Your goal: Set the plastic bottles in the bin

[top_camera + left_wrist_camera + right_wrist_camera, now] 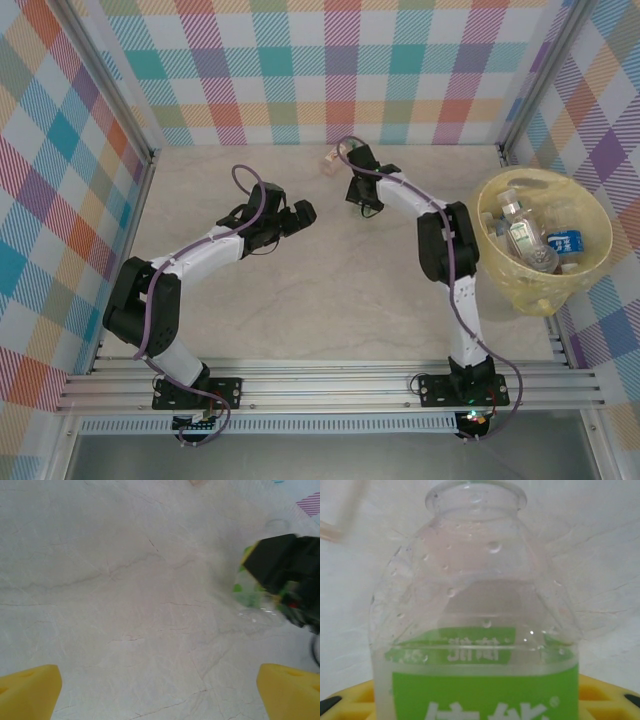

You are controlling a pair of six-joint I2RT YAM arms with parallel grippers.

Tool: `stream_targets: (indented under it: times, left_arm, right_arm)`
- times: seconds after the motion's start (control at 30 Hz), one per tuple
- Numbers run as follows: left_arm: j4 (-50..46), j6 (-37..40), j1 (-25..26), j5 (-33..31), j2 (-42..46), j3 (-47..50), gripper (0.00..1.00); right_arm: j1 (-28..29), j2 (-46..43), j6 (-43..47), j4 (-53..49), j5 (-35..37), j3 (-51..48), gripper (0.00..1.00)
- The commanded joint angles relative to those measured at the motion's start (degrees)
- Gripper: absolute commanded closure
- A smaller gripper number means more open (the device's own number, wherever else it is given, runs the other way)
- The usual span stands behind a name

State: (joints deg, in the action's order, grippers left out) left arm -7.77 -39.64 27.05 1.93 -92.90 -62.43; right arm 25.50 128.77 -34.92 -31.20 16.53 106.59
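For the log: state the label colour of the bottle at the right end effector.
Green label, white lettering; best in right wrist view.

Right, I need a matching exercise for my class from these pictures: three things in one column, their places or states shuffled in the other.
Column one:
1 green-label bottle
2 bin
3 left jaws

Column two:
A wide open above bare table
B between the right jaws
C at the table's right side, with bottles inside

Pairs: 1-B, 2-C, 3-A
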Motion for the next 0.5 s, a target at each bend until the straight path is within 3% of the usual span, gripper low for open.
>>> stream_targets:
  times: [0.0,0.3,0.47]
  left_arm:
    - [-0.3,0.1,-0.7,0.0,0.0,0.1,0.0]
    - [2.5,-1.6,-0.6,3.0,-0.7,-0.2,0.0]
    - [3.5,-1.9,-0.6,4.0,-0.7,0.0,0.0]
  right_arm:
    - [0.5,-11.6,7.2,10.2,-3.1,-4.6,0.48]
    - [0.3,-37.5,22.2,16.9,-13.2,-19.1,0.52]
    - [-0.8,-49.1,29.5,9.4,-13.6,-19.3,0.54]
